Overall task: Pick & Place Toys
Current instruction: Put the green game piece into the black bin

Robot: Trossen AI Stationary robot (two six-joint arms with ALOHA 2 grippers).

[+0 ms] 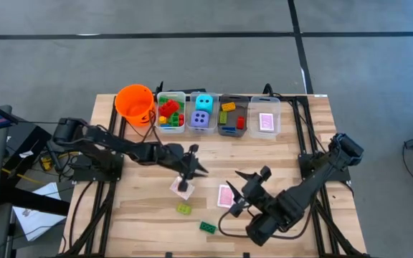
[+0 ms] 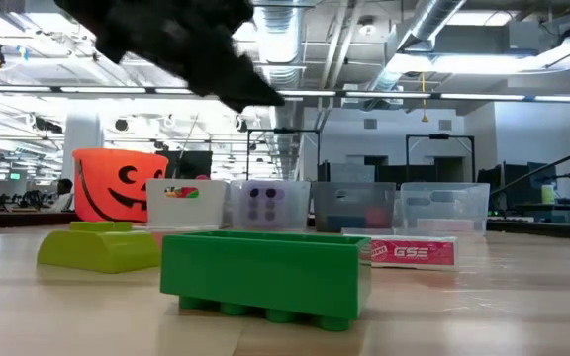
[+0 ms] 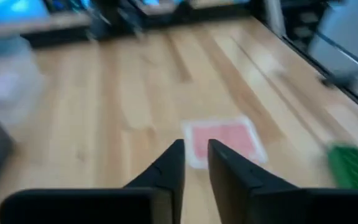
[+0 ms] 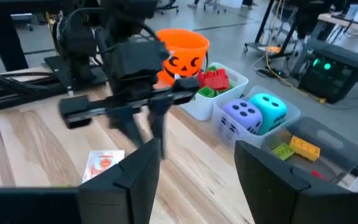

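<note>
Left gripper, fingers nearly together and seemingly empty, moves high above the table, short of the pink-backed playing card; next, grasping the lime green block.

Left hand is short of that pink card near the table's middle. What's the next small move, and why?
Probably open the left hand and bring it to the lime green block. The fingers stand nearly together high above the table, short of the pink card, nothing shows between them, and the card lies flat on the table. The right hand waits beside the other card.
</note>
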